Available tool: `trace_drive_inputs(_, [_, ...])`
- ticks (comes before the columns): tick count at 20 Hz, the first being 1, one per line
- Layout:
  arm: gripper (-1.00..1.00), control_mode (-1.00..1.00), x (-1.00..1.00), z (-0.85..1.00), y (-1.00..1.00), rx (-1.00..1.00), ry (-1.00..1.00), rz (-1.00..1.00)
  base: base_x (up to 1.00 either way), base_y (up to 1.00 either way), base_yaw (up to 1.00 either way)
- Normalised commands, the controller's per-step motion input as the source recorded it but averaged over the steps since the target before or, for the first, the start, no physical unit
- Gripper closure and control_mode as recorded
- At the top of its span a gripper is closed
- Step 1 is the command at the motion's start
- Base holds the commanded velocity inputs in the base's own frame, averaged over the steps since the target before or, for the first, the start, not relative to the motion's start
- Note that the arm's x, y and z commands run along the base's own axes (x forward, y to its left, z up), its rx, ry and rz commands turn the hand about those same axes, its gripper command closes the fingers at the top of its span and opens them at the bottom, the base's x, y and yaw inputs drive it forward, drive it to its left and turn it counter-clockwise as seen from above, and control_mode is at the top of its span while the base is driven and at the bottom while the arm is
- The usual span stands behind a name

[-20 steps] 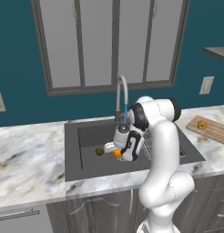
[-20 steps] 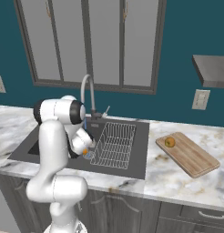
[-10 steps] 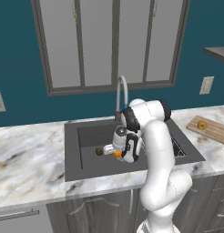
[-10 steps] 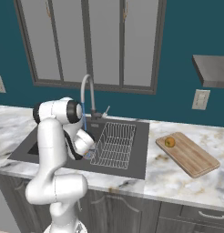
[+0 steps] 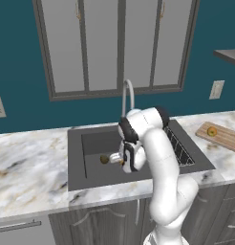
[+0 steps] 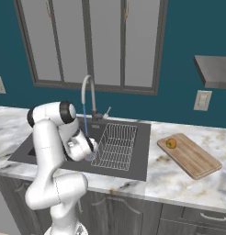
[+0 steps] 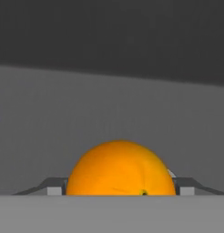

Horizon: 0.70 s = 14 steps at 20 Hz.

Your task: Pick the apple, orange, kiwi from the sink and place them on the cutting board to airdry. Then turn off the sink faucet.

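The orange (image 7: 120,170) lies on the floor of the dark sink (image 5: 90,143), and my gripper (image 5: 121,161) is down in the basin, open, with one finger on each side of it. Both fingertips (image 7: 53,187) stand close against the fruit's sides. The dark kiwi (image 5: 104,159) rests on the sink floor just left of the gripper. On the wooden cutting board (image 6: 194,157), at the right of the counter, sits the yellow-green apple (image 6: 171,143). Water runs in a thin stream from the gooseneck faucet (image 6: 87,94) behind the sink.
A wire dish rack (image 6: 115,144) takes up the right end of the basin, beside my forearm. Marble counter (image 5: 28,167) runs on both sides of the sink. A window and the teal wall stand behind the faucet.
The arm has swung a little left and lowered the hand onto the orange. The orange and the kiwi have stayed where they were.
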Motion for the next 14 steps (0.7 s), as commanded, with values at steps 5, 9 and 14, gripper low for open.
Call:
trace_drive_inputs(5, [1.0, -1.0, 0.0, 0.03, 0.07, 0.04, 0.0, 0.01, 0.0, 0.0, 0.0])
trace_drive_inputs(9, [1.0, -1.0, 0.0, 0.25, 0.16, 0.07, 0.0, 0.05, 0.0, 0.0, 0.0])
trace_drive_inputs(14, [1.0, -1.0, 0.0, 0.5, 0.09, 0.12, 0.02, 0.08, 0.0, 0.0, 0.0])
